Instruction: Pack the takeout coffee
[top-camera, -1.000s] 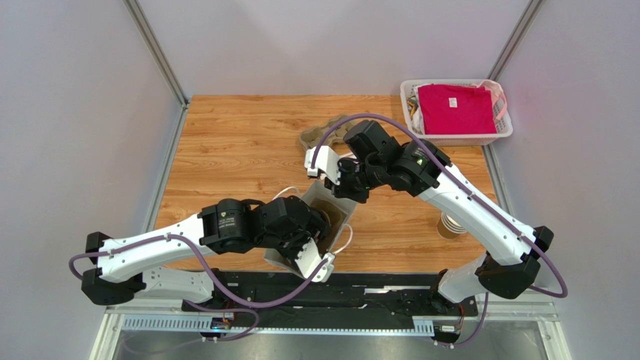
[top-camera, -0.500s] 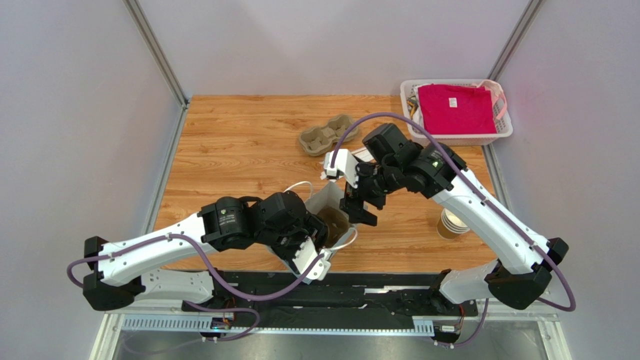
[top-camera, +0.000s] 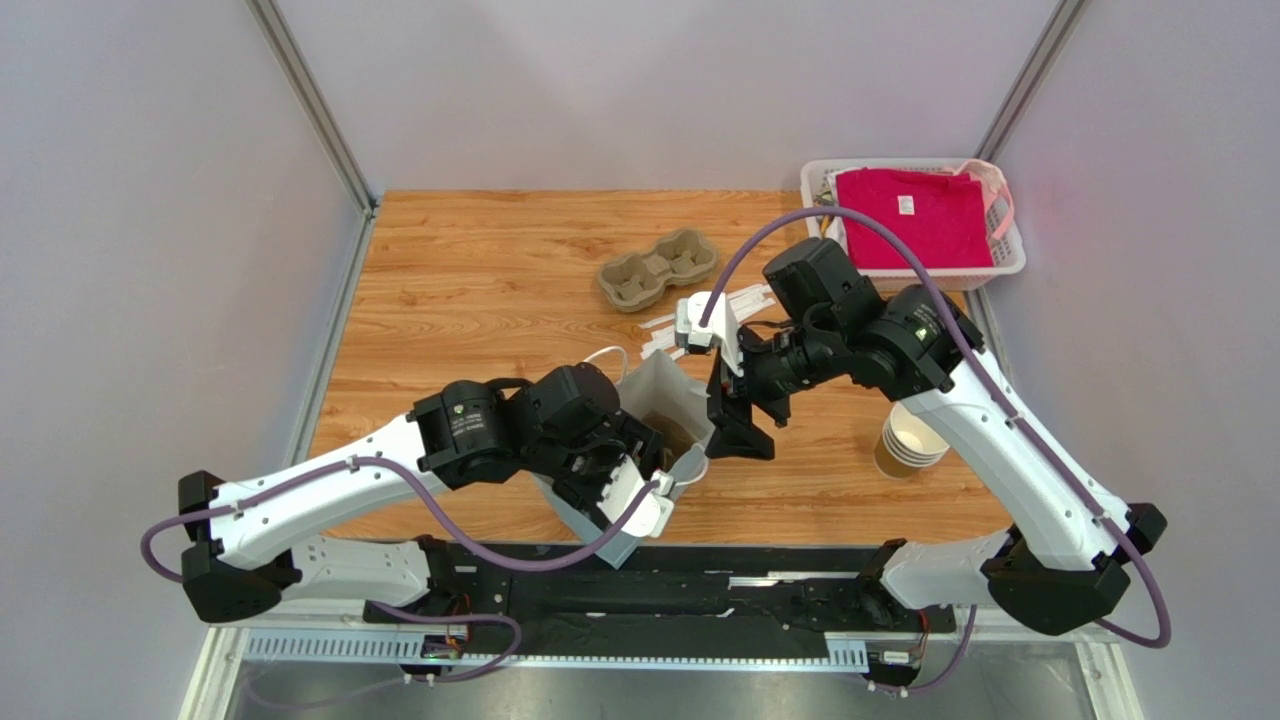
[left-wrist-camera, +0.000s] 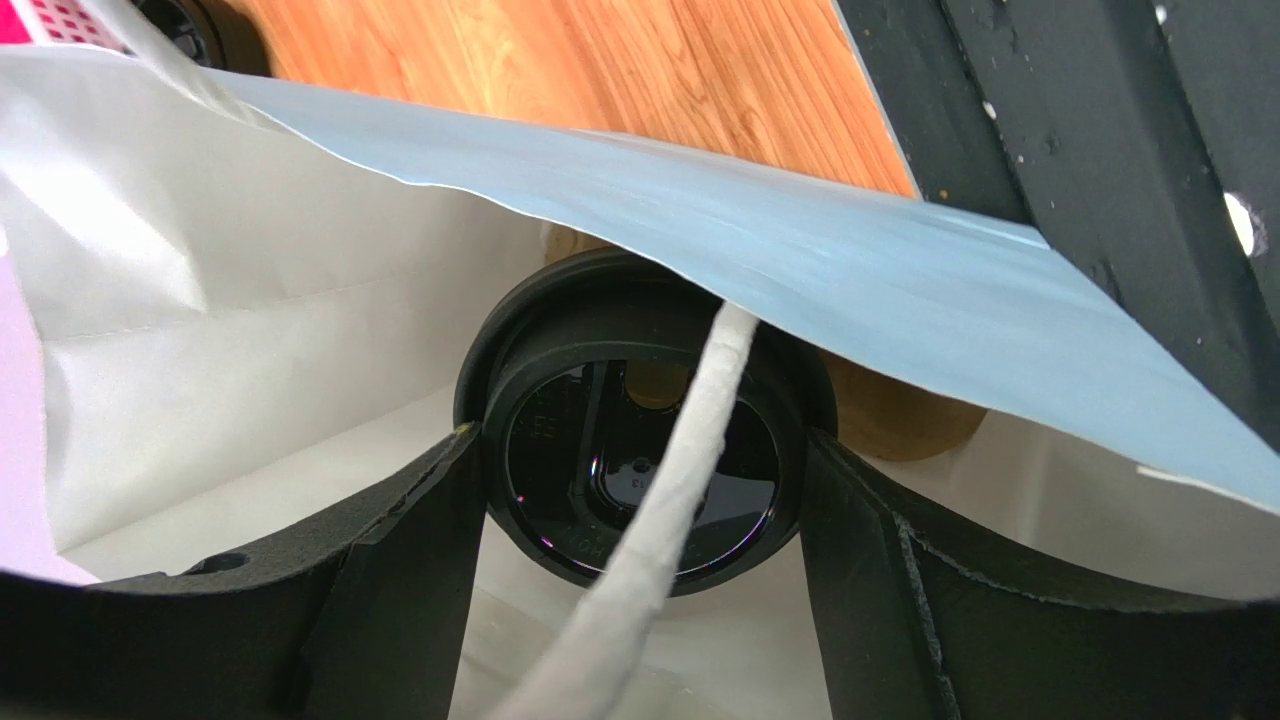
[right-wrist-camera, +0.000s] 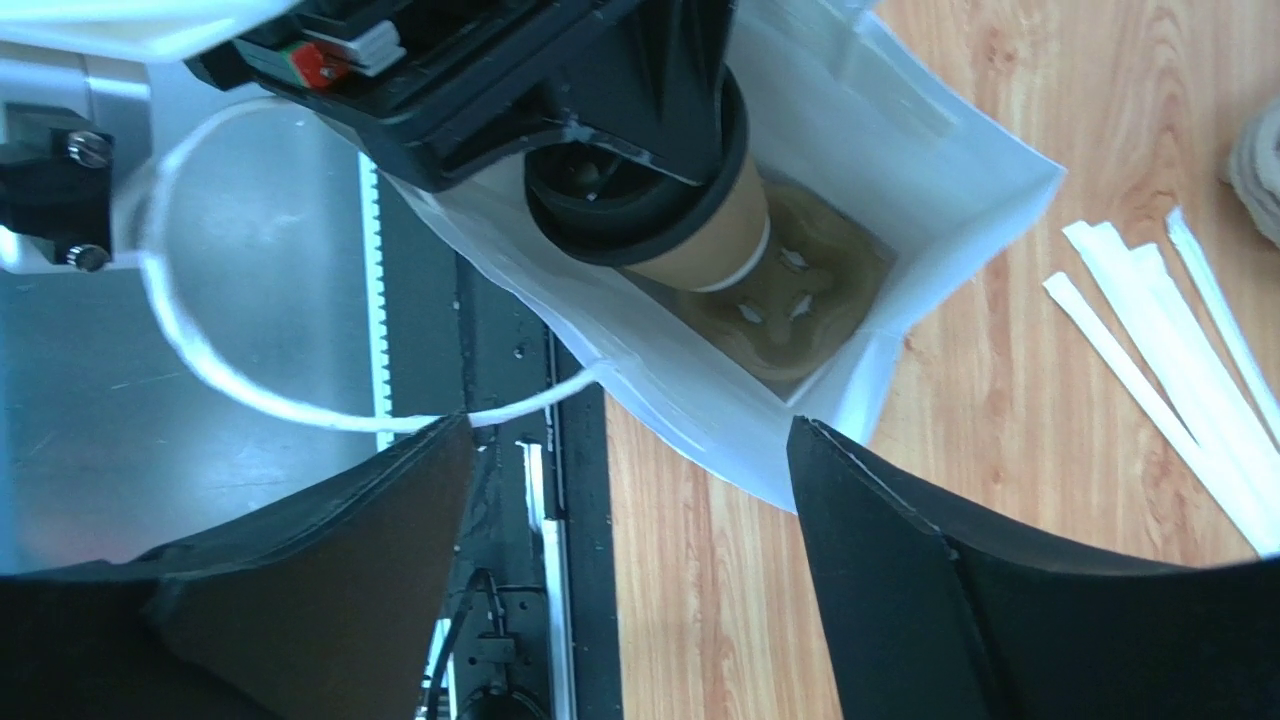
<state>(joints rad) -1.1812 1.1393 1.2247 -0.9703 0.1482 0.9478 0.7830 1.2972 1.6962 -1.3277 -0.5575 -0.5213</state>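
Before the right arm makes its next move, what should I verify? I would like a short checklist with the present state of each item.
1. Takeout coffee inside the white bag: ok.
2. Black lid on it: ok.
3. Right end effector open and off the takeout coffee: ok.
4. Takeout coffee seated in the brown carrier at the bag's bottom: cannot tell.
5. Left end effector clear of the lid: cannot tell; its fingers flank it.

takeout coffee (right-wrist-camera: 703, 240): matt brown kraft paper, glossy black plastic lid (left-wrist-camera: 571, 450); bag (right-wrist-camera: 947, 180) smooth matt white; table (top-camera: 481, 285) grained wood.
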